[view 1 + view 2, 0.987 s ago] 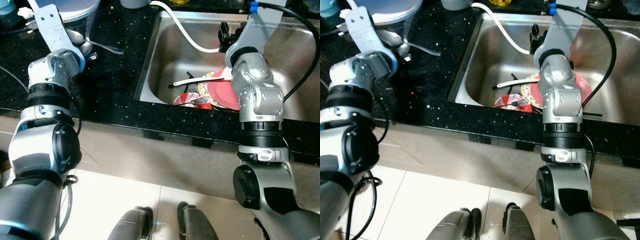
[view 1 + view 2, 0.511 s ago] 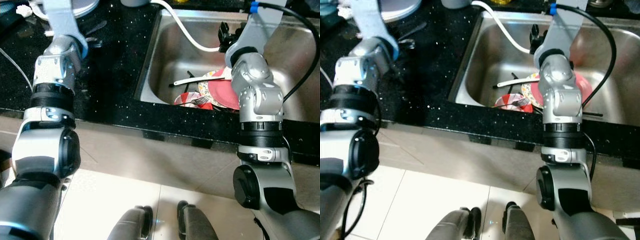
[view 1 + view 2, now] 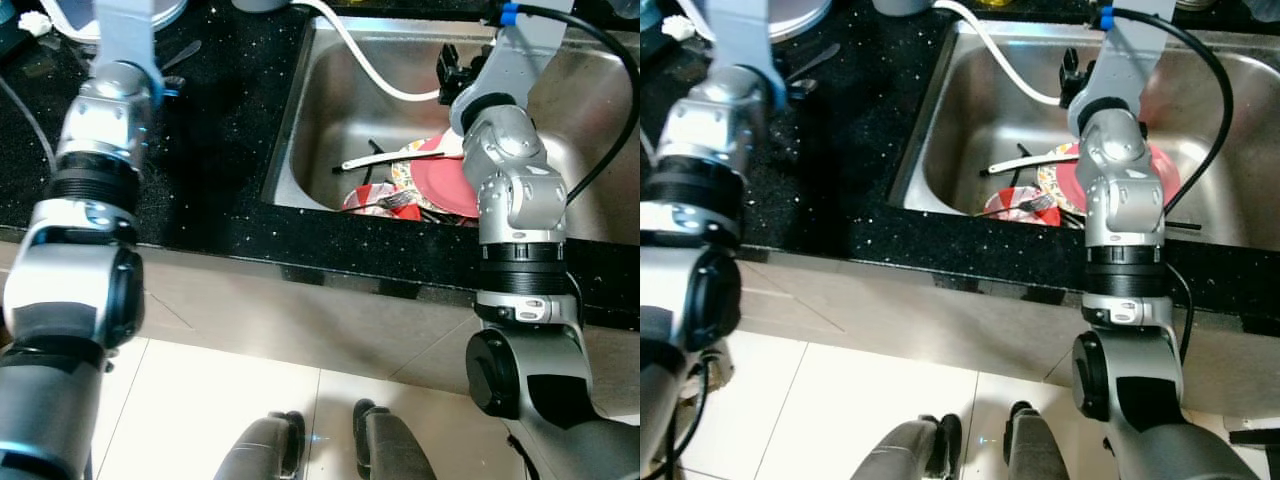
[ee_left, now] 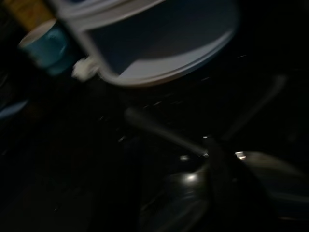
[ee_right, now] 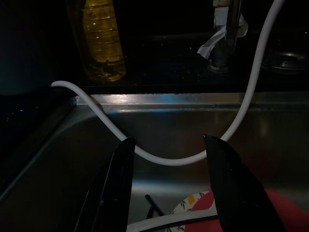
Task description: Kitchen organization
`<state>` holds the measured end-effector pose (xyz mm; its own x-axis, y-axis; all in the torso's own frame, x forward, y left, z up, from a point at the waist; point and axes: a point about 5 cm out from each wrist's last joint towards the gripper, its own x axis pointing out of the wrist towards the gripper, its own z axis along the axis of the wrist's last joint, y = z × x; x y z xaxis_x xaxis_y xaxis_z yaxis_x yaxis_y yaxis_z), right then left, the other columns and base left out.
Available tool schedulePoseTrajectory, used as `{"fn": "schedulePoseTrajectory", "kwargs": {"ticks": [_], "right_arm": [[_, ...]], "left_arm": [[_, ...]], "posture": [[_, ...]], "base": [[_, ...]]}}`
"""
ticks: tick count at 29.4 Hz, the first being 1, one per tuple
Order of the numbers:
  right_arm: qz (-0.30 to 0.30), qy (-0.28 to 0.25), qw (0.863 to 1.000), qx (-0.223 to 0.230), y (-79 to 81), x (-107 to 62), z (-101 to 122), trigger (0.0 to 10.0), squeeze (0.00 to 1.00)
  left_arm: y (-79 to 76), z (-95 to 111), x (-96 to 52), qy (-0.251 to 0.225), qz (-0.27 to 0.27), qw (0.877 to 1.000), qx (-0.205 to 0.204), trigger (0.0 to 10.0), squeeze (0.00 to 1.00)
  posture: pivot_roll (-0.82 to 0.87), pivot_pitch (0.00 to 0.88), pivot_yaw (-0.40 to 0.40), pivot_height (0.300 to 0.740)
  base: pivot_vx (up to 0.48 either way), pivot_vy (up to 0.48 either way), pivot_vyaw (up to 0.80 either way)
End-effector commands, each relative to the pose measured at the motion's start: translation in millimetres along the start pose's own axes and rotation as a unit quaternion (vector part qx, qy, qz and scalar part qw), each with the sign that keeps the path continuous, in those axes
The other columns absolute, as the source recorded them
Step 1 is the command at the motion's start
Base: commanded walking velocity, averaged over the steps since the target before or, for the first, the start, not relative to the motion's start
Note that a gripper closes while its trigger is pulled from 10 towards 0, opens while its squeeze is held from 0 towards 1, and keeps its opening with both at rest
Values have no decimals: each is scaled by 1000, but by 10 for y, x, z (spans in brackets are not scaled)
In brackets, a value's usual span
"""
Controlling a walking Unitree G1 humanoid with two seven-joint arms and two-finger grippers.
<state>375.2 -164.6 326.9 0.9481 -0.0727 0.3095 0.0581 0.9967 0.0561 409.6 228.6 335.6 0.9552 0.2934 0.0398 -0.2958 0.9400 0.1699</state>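
The right claw [image 5: 166, 188] hangs above the sink [image 3: 330, 120] with its two black fingers [image 5: 113, 193] spread apart and nothing between them. Just past the tips, toward 12 o'clock, a white hose [image 5: 169, 159] sags across the basin. Below the claw lies the dirty load: a red plate [image 3: 440, 185], a patterned plate [image 3: 405, 178] partly under it, a fork [image 3: 385, 202] and a white utensil [image 3: 380, 158], all piled together a little right of and above the middle of the head view.

The left claw [image 4: 217, 179] reaches over the black table [image 3: 220, 130] toward 11 o'clock. Its wrist view is dark and blurred, so whether its fingers are apart or together cannot be told. Near it lie a spoon [image 4: 164, 133], a pale round lid or dish [image 4: 164, 53] and, farther off, a blue cup [image 4: 48, 46].

Judging by this, the organizing looks barely under way: the dishes sit unsorted in the sink, loose cutlery remains on the table, and the open right claw carries nothing.
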Motion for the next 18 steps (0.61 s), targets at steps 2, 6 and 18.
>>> {"fn": "schedulePoseTrajectory", "kwargs": {"ticks": [2, 6, 18], "right_arm": [[5, 1, 1000, 7, 36, -6, -7, 10000, 0], [7, 1, 1000, 7, 44, -2, -10, 10000, 0], [11, -2, 1000, 7, 56, 8, 9, 10000, 0]], "left_arm": [[341, -121, 3, 29, 62, 997, -33, 10000, 1000], [411, -200, 11, 59, 60, 993, -84, 10000, 1000], [349, -416, 39, 110, -3, 994, 25, 10000, 0]], "posture": [[57, 247, 91, 740], [58, 243, 86, 740], [50, 229, 80, 740]], "base": [[0, 0, 0], [0, 0, 0], [0, 0, 0]]}}
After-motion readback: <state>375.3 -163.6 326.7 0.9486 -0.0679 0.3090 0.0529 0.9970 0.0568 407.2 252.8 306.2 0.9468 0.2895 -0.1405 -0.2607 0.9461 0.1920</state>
